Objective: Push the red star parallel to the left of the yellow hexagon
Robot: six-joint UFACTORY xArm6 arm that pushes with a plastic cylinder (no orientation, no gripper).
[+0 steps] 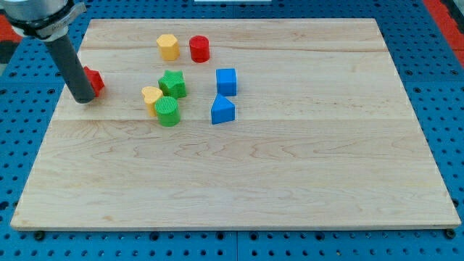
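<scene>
The red star [93,80] lies near the board's left edge, partly hidden behind my rod. My tip [81,99] rests on the board just below and left of the star, touching it or nearly so. The yellow hexagon [167,46] sits near the view's top, well to the right of the star and higher up. The star is lower than the hexagon.
A red cylinder [199,48] stands right of the hexagon. A green star [172,84], a yellow heart [151,97] and a green cylinder [167,111] cluster mid-left. A blue cube [226,81] and blue triangle [222,109] lie right of them. The wooden board [290,159] lies on a blue pegboard.
</scene>
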